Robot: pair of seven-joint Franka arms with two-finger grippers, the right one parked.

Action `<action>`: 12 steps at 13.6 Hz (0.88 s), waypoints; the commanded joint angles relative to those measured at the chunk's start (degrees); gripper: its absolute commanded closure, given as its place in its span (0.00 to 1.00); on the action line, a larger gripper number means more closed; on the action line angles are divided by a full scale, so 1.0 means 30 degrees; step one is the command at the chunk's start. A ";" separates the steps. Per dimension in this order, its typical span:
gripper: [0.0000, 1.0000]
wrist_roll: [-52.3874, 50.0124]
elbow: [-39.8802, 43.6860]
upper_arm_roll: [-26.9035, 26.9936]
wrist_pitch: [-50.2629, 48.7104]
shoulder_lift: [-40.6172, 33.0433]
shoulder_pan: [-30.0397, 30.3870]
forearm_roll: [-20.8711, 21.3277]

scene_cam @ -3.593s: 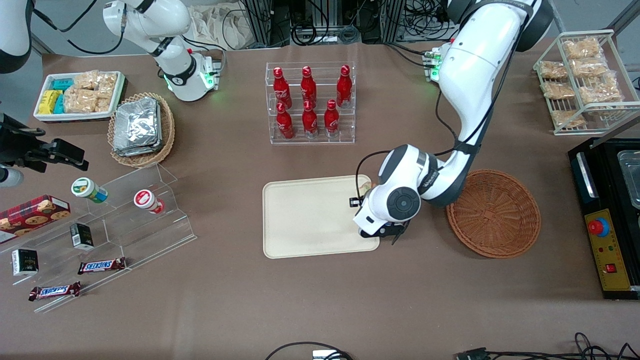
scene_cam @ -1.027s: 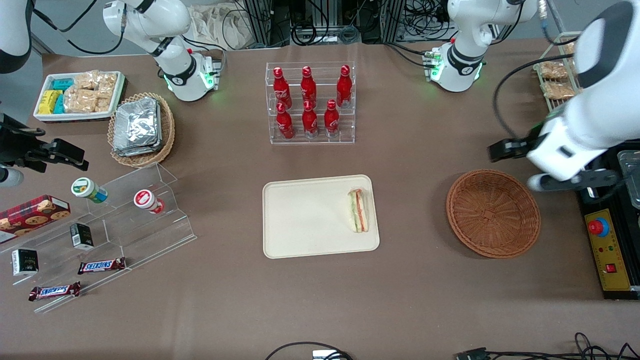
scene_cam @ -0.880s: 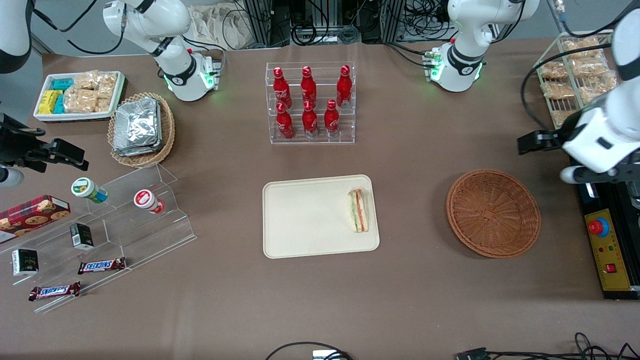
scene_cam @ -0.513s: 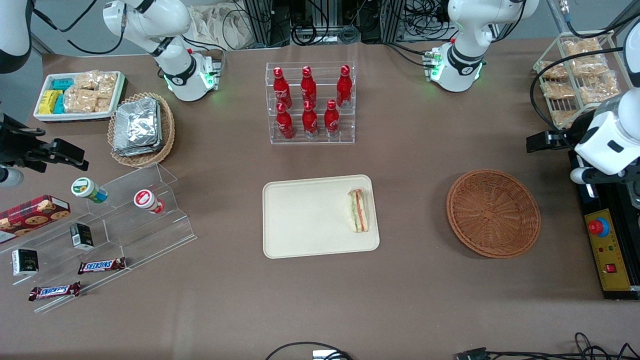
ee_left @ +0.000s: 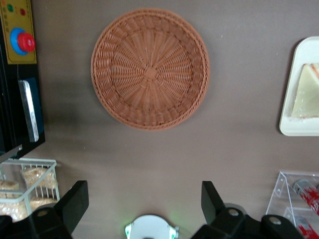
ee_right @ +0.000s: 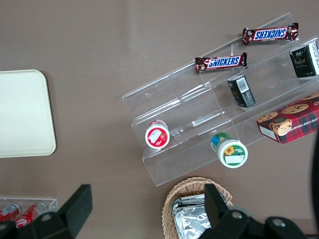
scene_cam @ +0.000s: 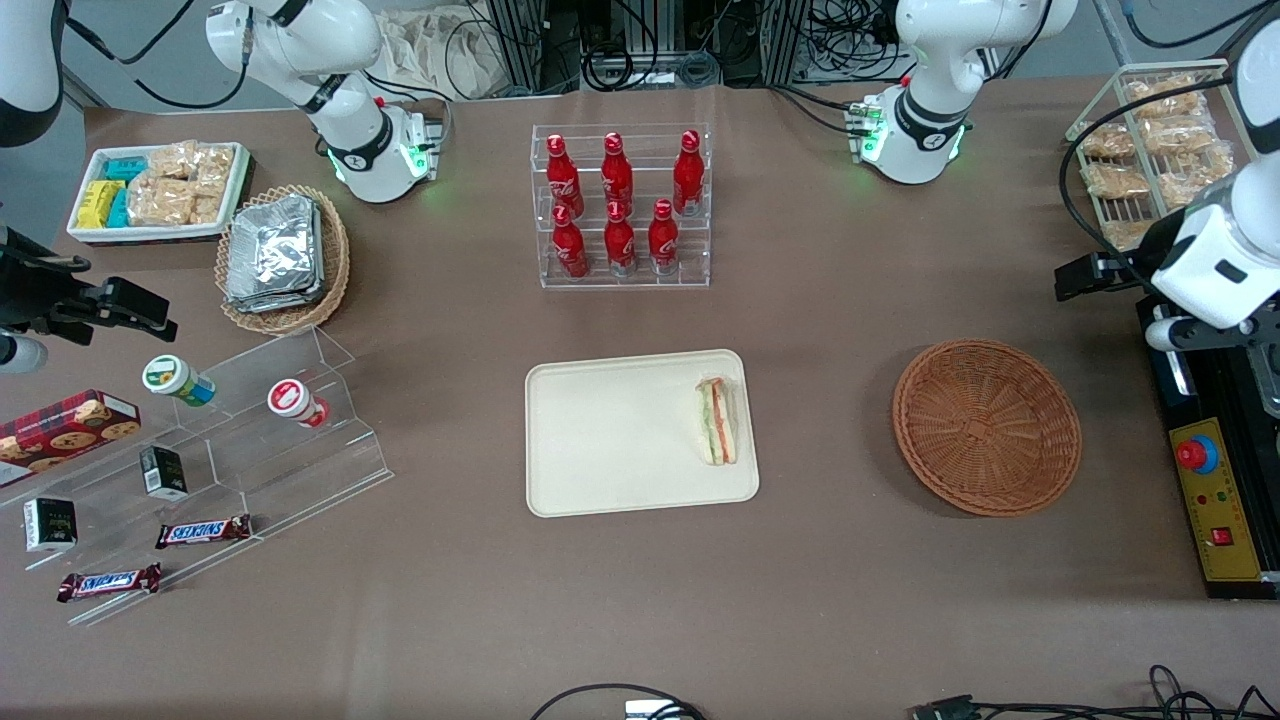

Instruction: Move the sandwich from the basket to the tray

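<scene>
Sitting right at the tray's (scene_cam: pixel 600 440) edge, the sandwich (scene_cam: pixel 717 421) is risking sliding off if bumped; the hand (ee_left: pixel 142 209) is hanging wide open, empty, above the table.

Round orange-brown woven wicker basket (ee_left: pixel 150 69), holding nothing, on the brown tabletop (ee_left: pixel 239 159). Pale triangular sandwich (ee_left: pixel 305 92) lies on the cream rectangular tray (ee_left: pixel 293 127). The gripper (ee_left: pixel 144 208) hangs well above, its two dark fingers (ee_left: pixel 76 203) spread wide.
</scene>
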 commanded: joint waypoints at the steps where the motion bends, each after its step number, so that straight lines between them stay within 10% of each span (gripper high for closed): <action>1: 0.01 0.0087 -0.3012 -0.0149 0.1819 -0.2387 0.0166 0.0186; 12: 0.00 0.0028 -0.0606 -0.0178 0.0618 -0.1126 0.0137 0.0304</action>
